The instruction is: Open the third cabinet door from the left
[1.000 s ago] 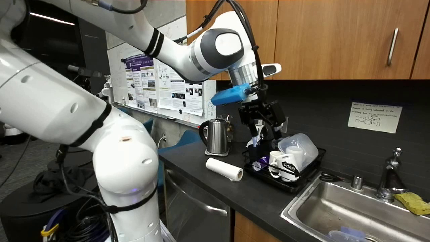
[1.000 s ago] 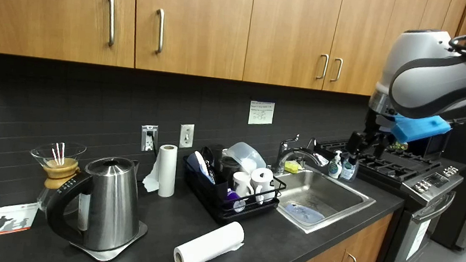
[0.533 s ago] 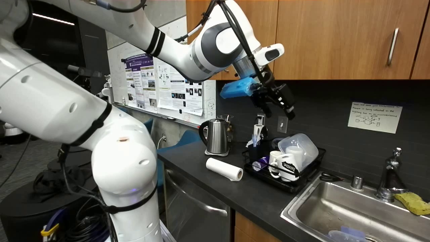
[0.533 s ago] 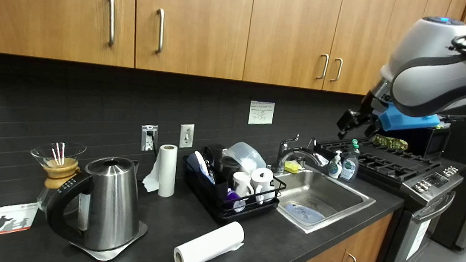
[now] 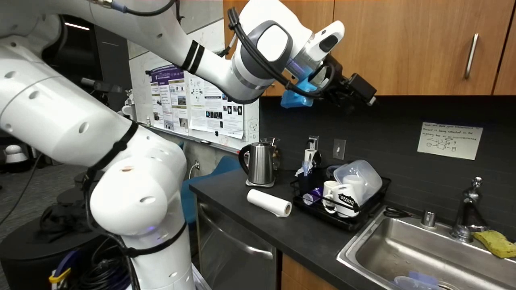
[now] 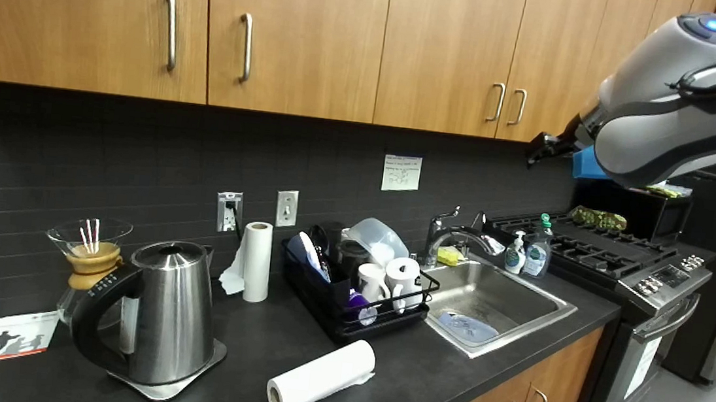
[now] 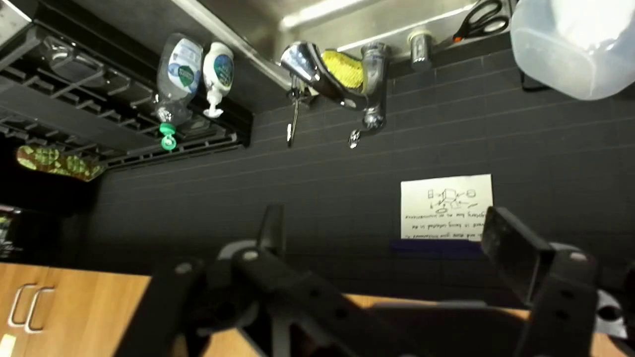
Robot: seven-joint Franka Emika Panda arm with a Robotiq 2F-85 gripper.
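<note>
With the dish rack (image 6: 327, 316) as the clock's centre in an exterior view, mugs (image 6: 371, 282) sit in it and the sink (image 6: 506, 297) lies just beside at 3 o'clock. The stove (image 6: 595, 257) is farther out, between 2 and 3. The kettle (image 6: 176, 318) stands between 8 and 9, the carafe (image 6: 94, 264) behind it at 9. One paper roll (image 6: 257, 262) stands between 9 and 10; a second roll (image 6: 322, 378) lies before the rack between 6 and 7. The note (image 6: 401, 174) is on the wall (image 6: 336, 159) between 12 and 1, below the cabinet doors (image 6: 294, 44) spanning 10 to 1. The gripper (image 6: 537, 151) hangs between 1 and 2.
</note>
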